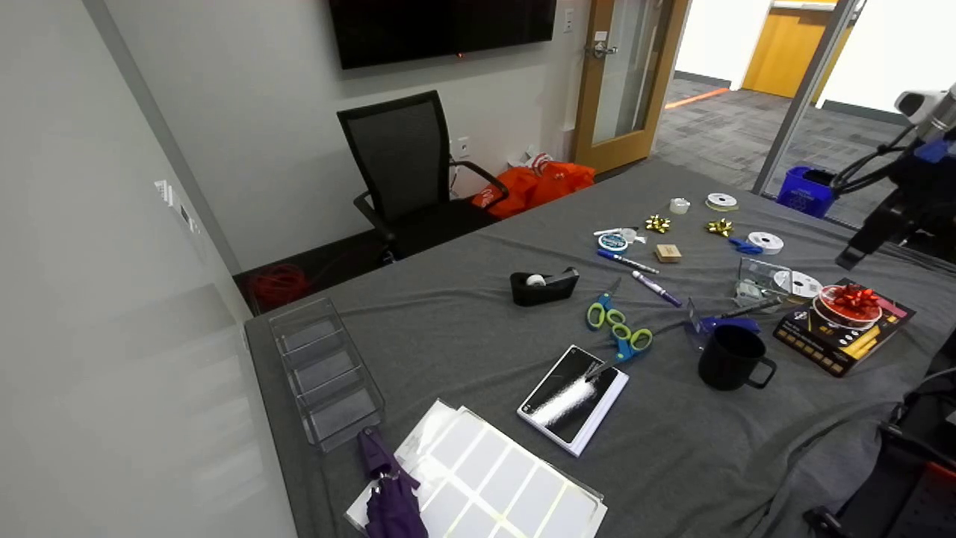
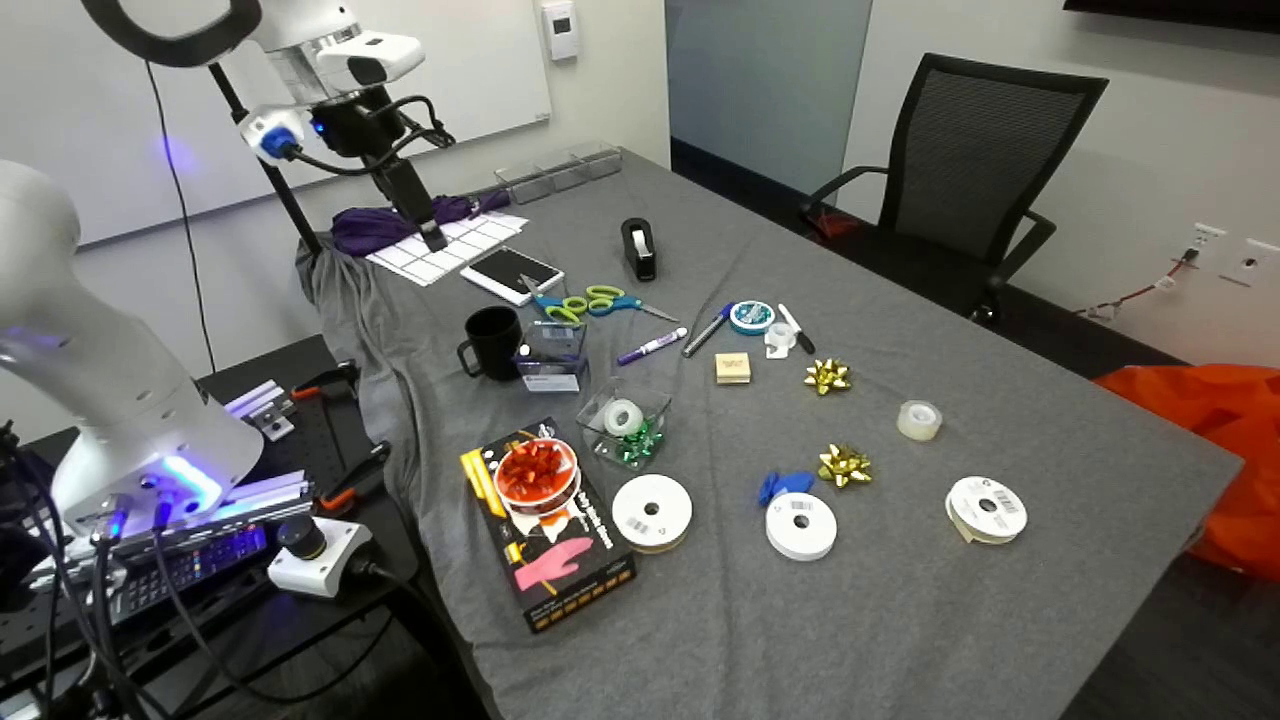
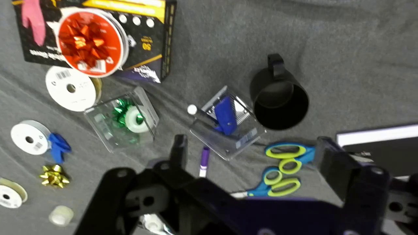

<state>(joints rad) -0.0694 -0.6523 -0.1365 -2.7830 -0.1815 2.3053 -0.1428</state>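
Note:
My gripper point(image 3: 253, 143) is open, with nothing between its fingers, and hangs above the grey-covered table. In an exterior view, the gripper point(image 2: 433, 240) appears in front of white label sheets point(image 2: 455, 250). Between the fingers in the wrist view, two blue-green scissors lie below, an upper pair point(image 3: 307, 156) and a lower pair point(image 3: 259, 190). A black mug point(image 3: 261, 81) stands upright beside a clear box point(image 3: 246, 138) holding a blue object and a dark pen. A purple marker point(image 3: 204, 158) lies near the left finger. A black-and-white notebook point(image 3: 378, 135) is partly hidden by the right finger.
A glove box point(image 2: 590, 580) carries a red ribbon spool with a bow point(image 2: 535, 472). White spools point(image 2: 652, 510), gold bows point(image 2: 828, 376), another clear box point(image 2: 610, 400) and a tape dispenser point(image 2: 638, 250) stand about. A purple umbrella point(image 1: 392, 493) and clear tray point(image 1: 328, 373) lie farther off.

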